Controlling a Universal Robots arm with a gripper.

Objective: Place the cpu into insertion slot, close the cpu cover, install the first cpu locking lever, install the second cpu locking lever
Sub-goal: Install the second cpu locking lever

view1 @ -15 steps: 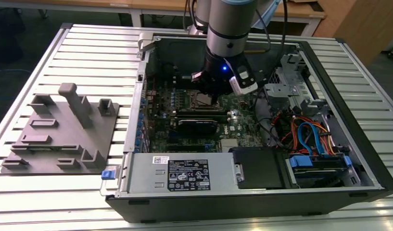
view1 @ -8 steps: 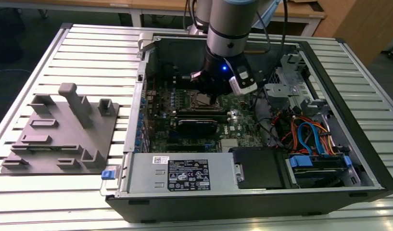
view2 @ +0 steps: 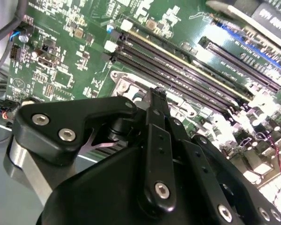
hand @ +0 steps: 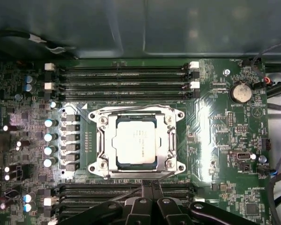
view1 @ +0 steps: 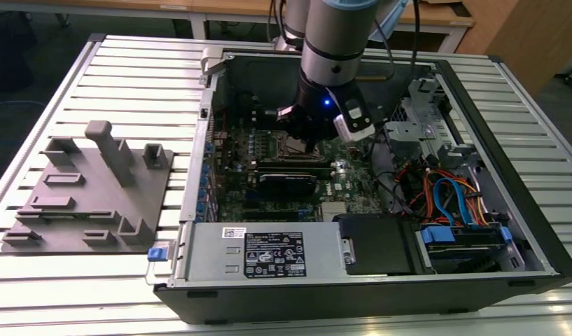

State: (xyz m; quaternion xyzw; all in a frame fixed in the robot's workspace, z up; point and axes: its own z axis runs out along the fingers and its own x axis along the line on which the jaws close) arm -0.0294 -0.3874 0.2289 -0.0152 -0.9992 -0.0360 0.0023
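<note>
The cpu [hand: 136, 142], a dull silver square, lies flat in the insertion slot [hand: 103, 120] on the green motherboard [hand: 215, 140]. The cpu cover [hand: 166, 140], a silvery frame, lies down around the chip, which shows through its window. My gripper [hand: 149, 186] hangs just off one edge of the socket, over the nearby memory slots, shut and holding nothing. In the second wrist view the gripper [view2: 157, 93] sits next to a socket corner [view2: 124, 85]. In the exterior view the gripper [view1: 309, 143] is low inside the open computer case, beside the socket [view1: 282, 147].
Long black memory slots [hand: 124, 77] run on both sides of the socket. Case walls [view1: 211, 105] ring the board. A black card [view1: 286, 183], orange and blue cables [view1: 444, 192] and the power supply [view1: 267, 253] sit nearby. A grey fixture [view1: 89, 189] stands outside at the exterior view's left.
</note>
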